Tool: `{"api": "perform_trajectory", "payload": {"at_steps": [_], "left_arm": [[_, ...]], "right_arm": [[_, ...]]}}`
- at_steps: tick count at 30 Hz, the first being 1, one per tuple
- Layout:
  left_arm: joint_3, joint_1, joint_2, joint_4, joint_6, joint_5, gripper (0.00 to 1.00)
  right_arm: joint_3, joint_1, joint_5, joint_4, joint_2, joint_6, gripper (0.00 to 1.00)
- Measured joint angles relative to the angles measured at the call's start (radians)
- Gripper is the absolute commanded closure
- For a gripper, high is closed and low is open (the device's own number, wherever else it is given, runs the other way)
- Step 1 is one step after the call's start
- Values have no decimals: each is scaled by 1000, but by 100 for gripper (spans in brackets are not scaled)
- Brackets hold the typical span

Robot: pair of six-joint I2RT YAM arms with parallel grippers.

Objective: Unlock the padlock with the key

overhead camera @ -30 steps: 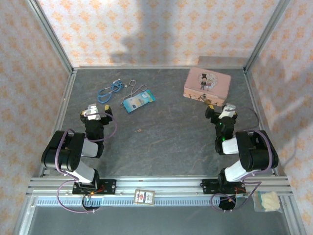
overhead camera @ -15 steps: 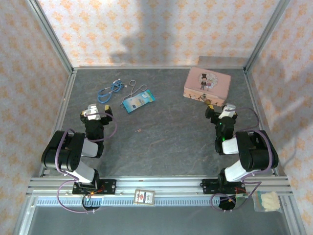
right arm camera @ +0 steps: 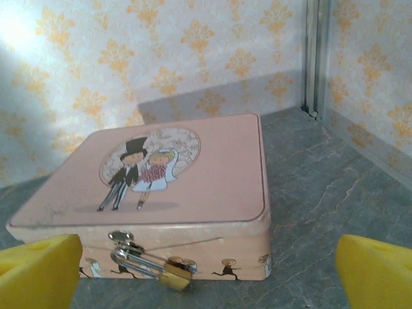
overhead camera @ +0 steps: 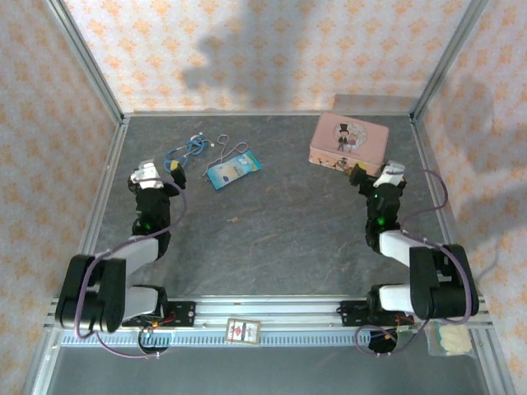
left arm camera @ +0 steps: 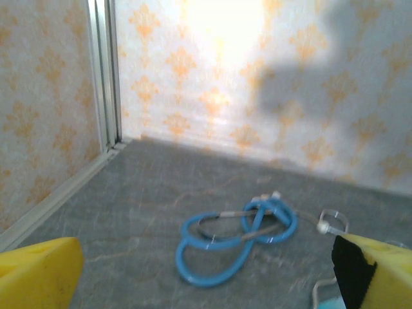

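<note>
The brass padlock hangs by its silver shackle from the hasp on the front wall of the pink picture tin, close in front of my right gripper. That gripper is open, its yellow fingertips wide apart with nothing between them. From above, the right gripper sits just short of the tin. A tiny brownish key lies alone on the grey floor mid-table, apart from both arms. My left gripper is open and empty, facing a blue cord bundle.
A silver wire loop with a blue-white card lies right of the blue cord bundle. Patterned walls and metal posts close in the back and sides. A small card rests on the front rail.
Both arms have risen. The left gripper moved up near the blue cord, the right one near the tin's front. Both stayed open.
</note>
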Motion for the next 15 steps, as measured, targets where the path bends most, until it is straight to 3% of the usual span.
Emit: {"api": "perform_trajectory", "payload": {"at_steps": [7,15], "left_arm": [[146,-3,-121,-360,-218,31,1],[161,-128,-90,-471,-441,74,1]], "right_arm": [[100,96,22,-320,-136,117,5],[356,249,-4,-711,-103,272,11]]}}
